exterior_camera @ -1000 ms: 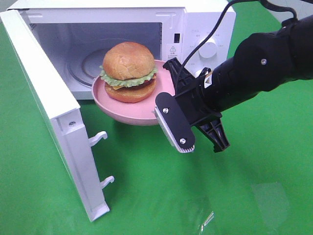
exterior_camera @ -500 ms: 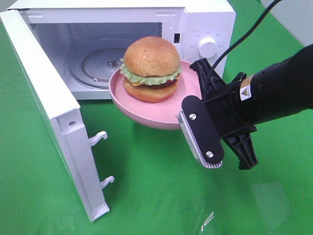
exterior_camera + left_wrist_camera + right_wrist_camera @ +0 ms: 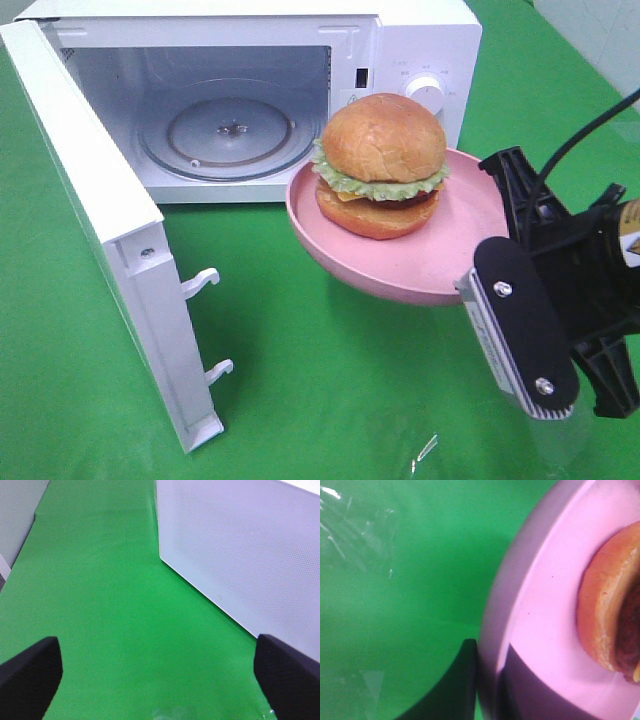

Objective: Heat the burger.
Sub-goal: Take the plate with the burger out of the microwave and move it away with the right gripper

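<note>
**A:** Burger [image 3: 383, 165] position is asked for first: where is it seen?

**B:** It is seen right of centre in the high view, seated on the pink plate [image 3: 440, 265]. The plate is carried in the air over the green cloth [image 3: 330, 390], just in front of the microwave [image 3: 420, 40], whose cavity is left of it in the frame.

**A:** How is the plate held, and why that way?

**B:** Its rim is pinched by the right gripper [image 3: 487, 680] at the lower right of the high view; the jaws are nearly closed, one above and one below the rim, as the right wrist view shows. An edge grip is judged to keep the fingers clear of the food and the plate roughly level, so the burger is not tipped.

**A:** And the other arm?

**B:** The left gripper [image 3: 160, 675] is spread wide with nothing between its jaws. Only cloth and the outer face of the door [image 3: 250, 555] are shown ahead of it.

**A:** What is inside the microwave?

**B:** Only the glass turntable [image 3: 228, 135] is seen; nothing is placed on it. The door is swung fully open at the left of the frame, so the opening is left unobstructed for the plate.

**A:** Has the heating been started?

**B:** That cannot be told; the burger is outside the cavity.
</note>
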You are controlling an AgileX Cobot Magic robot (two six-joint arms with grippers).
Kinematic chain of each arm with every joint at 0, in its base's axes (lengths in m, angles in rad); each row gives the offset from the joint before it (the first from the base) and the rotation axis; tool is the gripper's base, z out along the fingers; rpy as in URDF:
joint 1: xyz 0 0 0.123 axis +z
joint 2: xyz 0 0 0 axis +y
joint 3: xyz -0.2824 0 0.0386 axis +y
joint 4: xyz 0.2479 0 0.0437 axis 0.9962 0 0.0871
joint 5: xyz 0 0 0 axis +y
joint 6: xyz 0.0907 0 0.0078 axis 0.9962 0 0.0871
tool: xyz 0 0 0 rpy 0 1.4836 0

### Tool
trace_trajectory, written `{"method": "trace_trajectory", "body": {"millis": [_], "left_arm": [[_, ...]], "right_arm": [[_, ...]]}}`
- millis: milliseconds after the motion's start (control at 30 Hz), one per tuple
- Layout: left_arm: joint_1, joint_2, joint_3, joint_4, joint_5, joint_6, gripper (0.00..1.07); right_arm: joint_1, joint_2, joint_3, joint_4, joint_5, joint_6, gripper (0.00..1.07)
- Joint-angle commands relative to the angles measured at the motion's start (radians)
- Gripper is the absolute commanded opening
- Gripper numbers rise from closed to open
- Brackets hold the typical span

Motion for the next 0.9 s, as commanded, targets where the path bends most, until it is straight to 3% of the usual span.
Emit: {"method": "trace_trajectory", "body": {"millis": [33, 433, 900], "left_arm": [[0.001, -0.017, 0.003, 0.002, -0.004, 0.002, 0.96], [0.001, -0.017, 0.003, 0.002, -0.004, 0.002, 0.96], [0.001, -0.017, 0.003, 0.002, -0.004, 0.002, 0.96]], "right_arm": [[0.001, -0.106, 0.028, -0.073, 0.012, 0.066, 0.0], [0.001, -0.271, 0.033, -0.196, 0.27, 0.341, 0.0], [0.001, -0.277, 0.032, -0.46, 0.482, 0.955, 0.0]]}}
